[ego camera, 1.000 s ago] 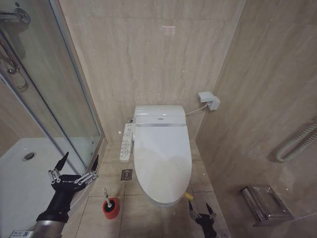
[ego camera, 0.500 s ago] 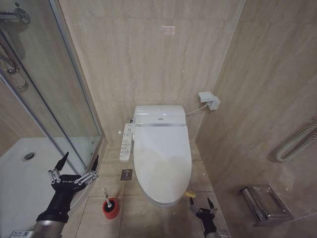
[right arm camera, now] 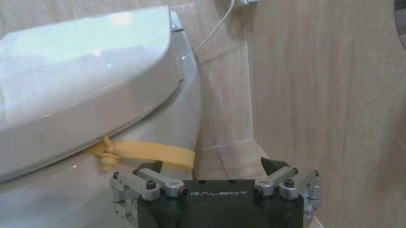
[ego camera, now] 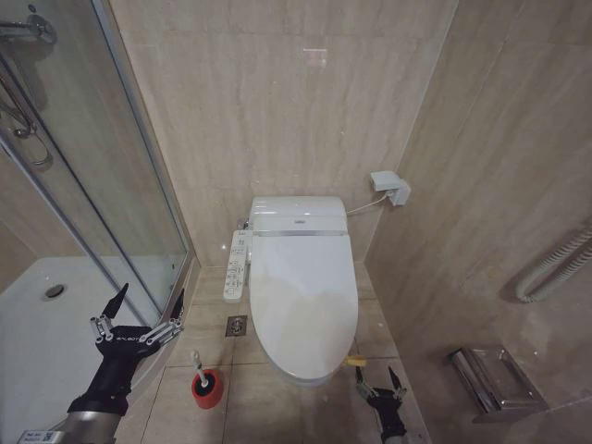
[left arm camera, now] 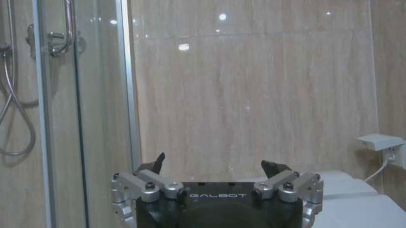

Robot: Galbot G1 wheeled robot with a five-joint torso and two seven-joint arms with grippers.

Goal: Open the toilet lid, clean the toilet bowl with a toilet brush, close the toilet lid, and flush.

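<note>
Beige-tiled bathroom. We note the toilet lid [ego camera: 303,282] down; nothing done. Right tool [ego camera: 377,387] spread beside its yellow strap [right arm camera: 149,151]; left tool [ego camera: 145,313] spread, idle near the toilet brush [ego camera: 199,369].

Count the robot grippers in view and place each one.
2. The left gripper hangs open beside the glass shower door. The right gripper sits open by the toilet lid, near its yellow strap.
</note>
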